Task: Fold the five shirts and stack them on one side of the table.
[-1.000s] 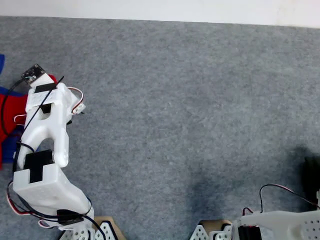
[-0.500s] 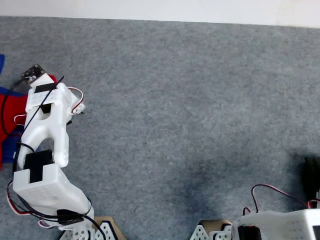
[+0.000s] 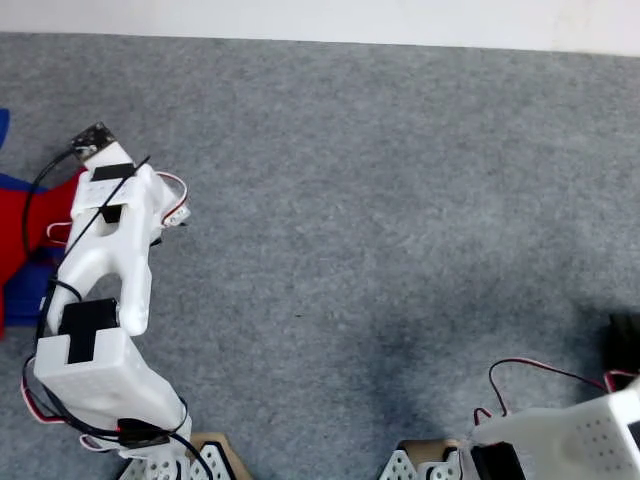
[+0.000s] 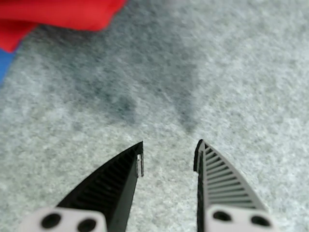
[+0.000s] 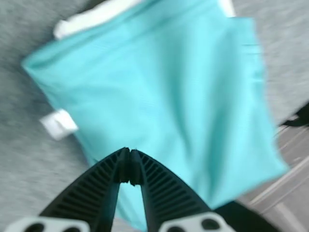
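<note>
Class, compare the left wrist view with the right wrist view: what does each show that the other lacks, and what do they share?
Left wrist view, not the right: a red shirt, a blue patch beside it, and the left gripper open above bare felt. Right wrist view, not the left: a teal shirt with a white label, and the right gripper shut over it. Both: the grey felt table.

**No readable text**

No word, number, brand or sign can be read in any view. A small white tag (image 5: 59, 123) lies at the edge of the folded teal shirt (image 5: 159, 96), but it is blurred and whether it carries any print cannot be told.
</note>
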